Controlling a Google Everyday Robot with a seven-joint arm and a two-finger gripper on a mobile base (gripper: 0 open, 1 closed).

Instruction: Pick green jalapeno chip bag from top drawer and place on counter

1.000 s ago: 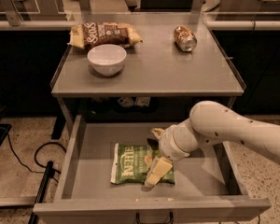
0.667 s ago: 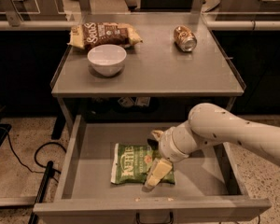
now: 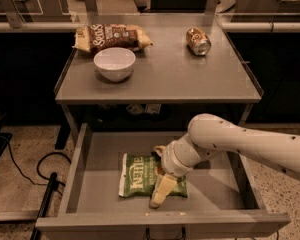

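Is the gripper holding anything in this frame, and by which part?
No. The gripper is down at the right end of the green bag, which lies flat in the drawer.

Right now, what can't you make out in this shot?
Camera view only.
- Right edge of the green jalapeno chip bag in the top drawer: under the gripper.
- Drawer's handle: cut off by bottom edge.
- The can on the counter: label too small.
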